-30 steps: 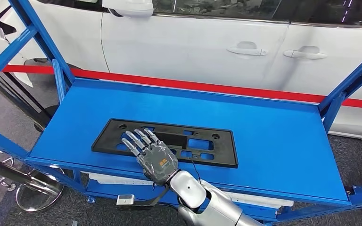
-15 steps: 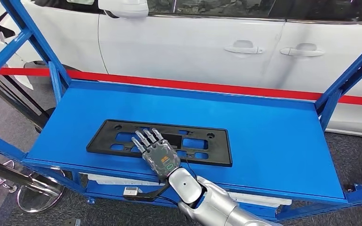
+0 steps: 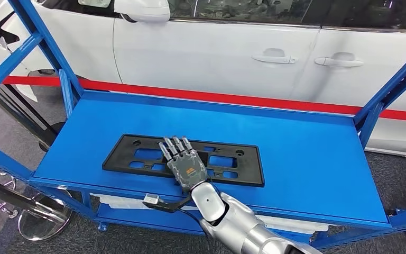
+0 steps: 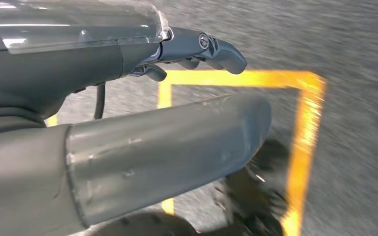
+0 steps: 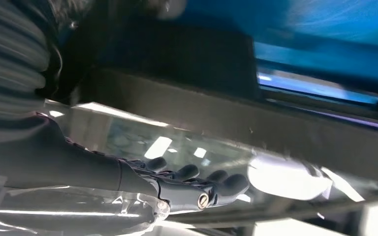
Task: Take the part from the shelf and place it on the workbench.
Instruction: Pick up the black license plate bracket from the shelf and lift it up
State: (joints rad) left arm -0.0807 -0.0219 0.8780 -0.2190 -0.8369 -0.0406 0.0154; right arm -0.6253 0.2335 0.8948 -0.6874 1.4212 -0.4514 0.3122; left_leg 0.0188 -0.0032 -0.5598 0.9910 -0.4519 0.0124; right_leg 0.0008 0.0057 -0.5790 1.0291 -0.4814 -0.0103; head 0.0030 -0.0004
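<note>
Change: the right hand (image 3: 186, 165) now lies further right on the part (image 3: 137, 144) than half a second ago, nearer its middle, fingers still angled left but less than before.
Part: a flat black rectangular frame with rectangular cut-outs and small round holes (blue shows through the openings).
Place: flat on the shelf (image 3: 306, 159), left of centre, close to the near edge.
Axis: long side runs left to right, parallel to the shelf front.
Right hand: fingers straight and close together, palm down on the part, gripping nothing.
Left hand (image 4: 197, 49): hangs over grey floor, fingers loosely apart, holding nothing.
</note>
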